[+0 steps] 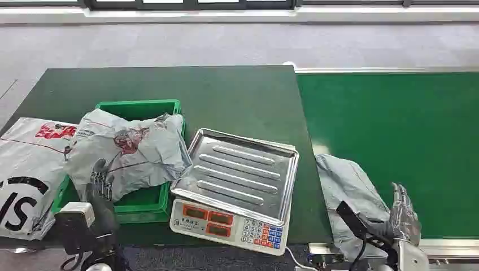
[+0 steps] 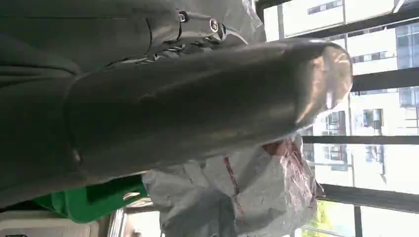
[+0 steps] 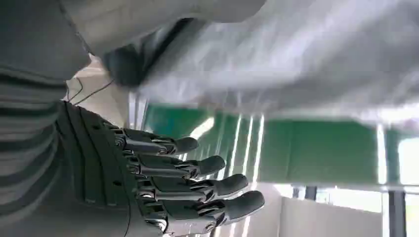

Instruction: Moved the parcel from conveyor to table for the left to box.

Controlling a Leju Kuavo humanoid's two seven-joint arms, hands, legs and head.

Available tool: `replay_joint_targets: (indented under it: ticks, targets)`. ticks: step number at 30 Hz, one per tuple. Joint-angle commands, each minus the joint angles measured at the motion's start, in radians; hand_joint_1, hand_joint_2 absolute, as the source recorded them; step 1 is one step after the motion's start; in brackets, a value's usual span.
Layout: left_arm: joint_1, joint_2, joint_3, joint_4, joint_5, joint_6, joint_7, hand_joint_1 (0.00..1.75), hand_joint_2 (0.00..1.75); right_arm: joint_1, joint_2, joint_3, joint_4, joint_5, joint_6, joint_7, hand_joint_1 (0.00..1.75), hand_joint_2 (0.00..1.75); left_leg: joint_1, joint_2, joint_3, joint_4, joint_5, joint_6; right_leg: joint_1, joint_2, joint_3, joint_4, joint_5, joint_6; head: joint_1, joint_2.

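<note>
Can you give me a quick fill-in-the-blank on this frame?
1. The crumpled parcel lies in the green ____.
2. The scale sits between the bin and the ____.
3. The left robot hand touches the ____.
4. The grey bag lies on the conveyor by the ____ robot hand.

Missing: bin; conveyor; parcel; right

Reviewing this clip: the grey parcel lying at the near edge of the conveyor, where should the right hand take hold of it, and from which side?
Best guess: the near, rumpled end of the grey parcel, approached from the robot's side. It lies flat and limp on the green conveyor, leaving little to grip elsewhere; the bunched folds beside the right hand give the fingers something to close around.
</note>
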Motion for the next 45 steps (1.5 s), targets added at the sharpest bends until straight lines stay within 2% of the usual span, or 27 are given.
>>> replay_joint_targets:
  ticks: [1, 6, 10, 15, 16, 17, 20, 29, 31, 34, 36, 38, 39, 40, 41, 42, 43, 45]
  targets:
    - [-0.034, 0.015, -0.028, 0.058, -0.002, -0.004, 0.010, 0.00, 0.00, -0.052, 0.024, -0.034, 0.212, 0.004, 0.007, 0.002, 0.00, 1.75, 0.001, 0.001, 0.002, -0.002, 0.001, 0.000, 0.001, -0.001, 0.003, -0.003, 0.001, -0.001, 0.000, 0.000]
    - [-0.034, 0.014, -0.029, 0.056, -0.003, -0.005, 0.014, 0.00, 0.00, -0.051, 0.024, -0.028, 0.217, 0.027, 0.035, 0.027, 0.00, 1.75, 0.000, 0.001, 0.003, -0.002, 0.000, 0.000, 0.001, -0.001, 0.003, -0.002, 0.000, -0.001, 0.000, 0.000]
    - [-0.053, 0.010, -0.032, 0.066, -0.014, -0.011, 0.030, 0.00, 0.00, -0.055, 0.059, 0.018, 0.308, 0.051, 0.106, 0.012, 0.00, 1.75, 0.001, 0.001, 0.003, -0.002, 0.000, -0.001, 0.001, -0.001, 0.004, -0.003, 0.001, -0.001, 0.000, 0.000]
    - [-0.084, 0.000, -0.041, 0.093, -0.021, -0.025, 0.044, 0.00, 0.00, -0.039, 0.086, 0.051, 0.399, 0.064, 0.122, 0.018, 0.00, 1.75, 0.002, -0.001, 0.005, -0.004, 0.001, -0.001, 0.002, -0.003, 0.006, -0.005, 0.001, -0.001, 0.000, 0.000]
    - [-0.082, 0.000, -0.038, 0.089, -0.022, -0.023, 0.044, 0.00, 0.00, -0.032, 0.089, 0.058, 0.397, 0.065, 0.124, 0.014, 0.45, 1.75, 0.002, -0.001, 0.004, -0.002, 0.001, -0.001, 0.003, -0.003, 0.005, -0.003, 0.000, -0.001, 0.000, 0.000]
    - [-0.082, -0.002, -0.031, 0.085, -0.027, -0.023, 0.048, 0.00, 0.00, -0.025, 0.085, 0.075, 0.391, 0.072, 0.135, 0.012, 1.75, 1.75, 0.002, 0.000, 0.005, -0.003, 0.001, -0.001, 0.002, -0.002, 0.006, -0.004, 0.000, -0.001, 0.000, 0.000]
    - [-0.080, -0.005, -0.021, 0.081, -0.031, -0.030, 0.052, 0.00, 0.00, -0.026, 0.076, 0.106, 0.395, 0.059, 0.166, -0.010, 1.75, 1.75, 0.002, 0.001, 0.006, -0.003, 0.001, -0.001, 0.003, -0.001, 0.007, -0.004, 0.001, -0.001, 0.000, 0.000]
    - [-0.077, -0.008, -0.019, 0.077, -0.033, -0.030, 0.051, 0.00, 0.00, -0.042, 0.077, 0.107, 0.404, 0.058, 0.160, -0.014, 1.75, 1.75, 0.002, 0.004, 0.016, -0.003, -0.003, -0.001, 0.003, 0.001, 0.014, -0.004, -0.002, -0.002, 0.000, 0.000]
    - [-0.069, -0.012, -0.011, 0.066, -0.033, -0.027, 0.052, 0.00, 0.00, -0.035, 0.076, 0.118, 0.368, 0.057, 0.160, -0.013, 1.75, 1.75, 0.002, 0.004, 0.016, -0.003, -0.003, -0.001, 0.003, 0.001, 0.015, -0.004, -0.002, -0.002, 0.000, 0.000]
    - [-0.045, -0.012, 0.000, 0.041, -0.036, -0.021, 0.051, 0.00, 0.00, -0.033, 0.083, 0.125, 0.293, 0.067, 0.101, 0.001, 1.75, 1.75, 0.002, 0.005, 0.017, -0.003, -0.004, -0.001, 0.003, 0.001, 0.015, -0.004, -0.002, -0.002, 0.000, 0.000]
    - [-0.008, -0.025, 0.019, 0.002, -0.044, -0.019, 0.048, 0.00, 0.00, -0.045, 0.102, 0.139, 0.170, 0.075, -0.125, -0.059, 1.75, 1.75, 0.002, 0.006, 0.016, -0.004, -0.003, -0.001, 0.003, 0.002, 0.014, -0.004, -0.002, -0.002, 0.000, 0.000]
    - [0.027, -0.037, 0.036, -0.033, -0.049, -0.023, 0.036, 0.00, 0.00, -0.059, 0.123, 0.147, 0.058, 0.063, -0.118, -0.055, 1.75, 1.75, 0.001, 0.010, 0.017, -0.001, -0.006, -0.001, 0.002, 0.008, 0.015, 0.000, -0.003, -0.002, 0.000, 0.000]
    - [0.032, -0.044, 0.043, -0.038, -0.051, -0.024, 0.032, 0.00, 0.00, -0.054, 0.129, 0.155, -0.005, 0.062, -0.234, -0.086, 1.75, 1.75, 0.001, 0.010, 0.016, -0.001, -0.006, -0.001, 0.002, 0.007, 0.014, -0.001, -0.003, -0.002, 0.000, 0.000]
    - [0.041, -0.056, 0.052, -0.046, -0.054, -0.021, 0.024, 0.00, 0.00, -0.045, 0.148, 0.152, -0.086, -0.006, -0.375, -0.157, 1.75, 1.75, 0.001, 0.010, 0.015, 0.000, -0.006, -0.001, 0.002, 0.009, 0.013, 0.001, -0.004, -0.002, 0.000, 0.000]
    - [0.049, -0.063, 0.054, -0.053, -0.057, -0.021, 0.013, 0.00, 0.00, -0.016, 0.161, 0.151, -0.208, -0.001, -0.421, -0.167, 1.75, 1.75, 0.001, 0.014, 0.014, 0.000, -0.007, -0.001, 0.001, 0.012, 0.011, 0.001, -0.003, -0.003, 0.000, 0.000]
    - [0.052, -0.068, 0.055, -0.054, -0.059, -0.018, 0.008, 0.00, 0.00, 0.014, 0.171, 0.165, -0.312, -0.087, -0.469, -0.219, 1.75, 1.75, 0.000, 0.013, 0.009, 0.001, -0.008, -0.001, 0.000, 0.012, 0.009, 0.004, -0.004, -0.002, 0.000, 0.000]
    - [0.053, -0.069, 0.054, -0.053, -0.060, -0.016, 0.003, 0.00, 0.00, 0.042, 0.179, 0.169, -0.385, -0.104, -0.483, -0.234, 1.75, 1.75, 0.000, 0.014, 0.003, 0.001, -0.007, -0.002, 0.000, 0.012, 0.007, 0.003, -0.004, -0.003, 0.000, 0.000]
    - [0.050, -0.066, 0.046, -0.048, -0.060, -0.011, -0.009, 0.00, 0.00, 0.100, 0.178, 0.202, -0.505, -0.163, -0.602, -0.310, 1.75, 1.75, 0.000, 0.008, 0.000, 0.001, -0.006, -0.002, 0.000, 0.006, 0.002, 0.004, -0.005, -0.003, 0.000, 0.000]
